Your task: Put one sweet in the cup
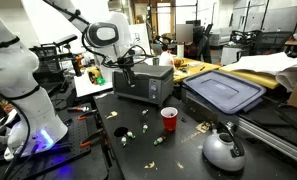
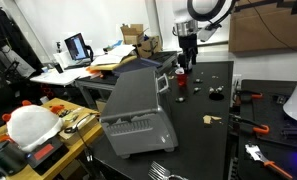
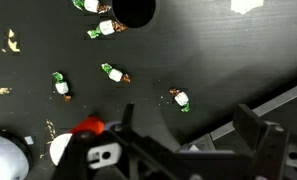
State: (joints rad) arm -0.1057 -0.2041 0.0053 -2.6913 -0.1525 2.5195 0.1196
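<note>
Sweet (image 3: 113, 73): wrapped, likely light, slippery wrapper; pinch across middle. Tool (image 3: 188, 128): spread wide, empty. Cup (image 1: 169, 119): probably tips easily.

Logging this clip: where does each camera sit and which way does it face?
An exterior view: beyond the table's edge, facing the toaster oven and cup; arm and white base show.
An exterior view: behind the toaster oven, looking down the table; gripper shows.
Wrist view: looking down on scattered sweets; open gripper fingers show.
Shared: both exterior views hold the toaster oven.
</note>
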